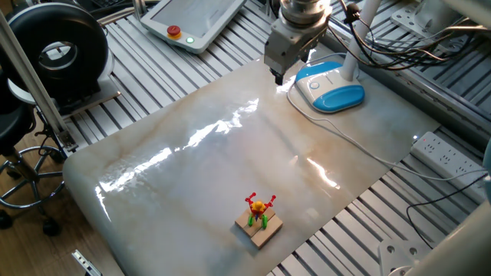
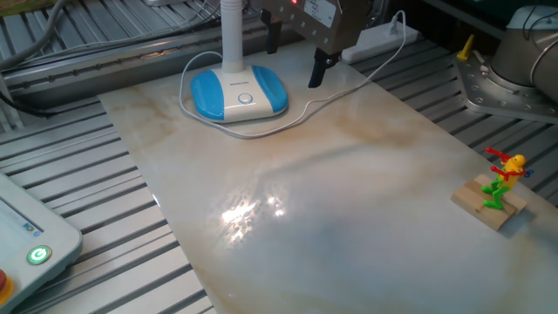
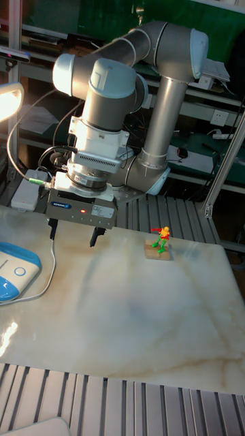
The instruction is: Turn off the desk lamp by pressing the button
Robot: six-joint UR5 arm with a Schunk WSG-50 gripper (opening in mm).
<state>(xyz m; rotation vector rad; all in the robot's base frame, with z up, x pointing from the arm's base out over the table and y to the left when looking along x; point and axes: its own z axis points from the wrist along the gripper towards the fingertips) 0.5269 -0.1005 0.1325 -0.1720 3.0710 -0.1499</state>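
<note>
**Black fingers spread, hanging just beside the lamp base**

Dark fingertips of the gripper (image 3: 73,235) held clearly apart, clamped on nothing, poised above the marble tabletop (image 2: 349,201) near the desk lamp (image 2: 237,91). Not yet over the button (image 2: 245,98), a small pad on the white half of the base, close to the upright neck. Best approach, by the look of it: shift sideways until one fingertip sits squarely above that pad, then descend straight and gently, avoiding the blue half and the neck. Worth closing the fingers first for a single firm point of contact. Thin white cord (image 2: 340,84) looping round the base and trailing under the gripper, a likely snag. Small toy figure on a wooden block (image 2: 499,189) well apart, no obstacle. Pendant with a red button (image 1: 189,21) off the slab, irrelevant
</note>
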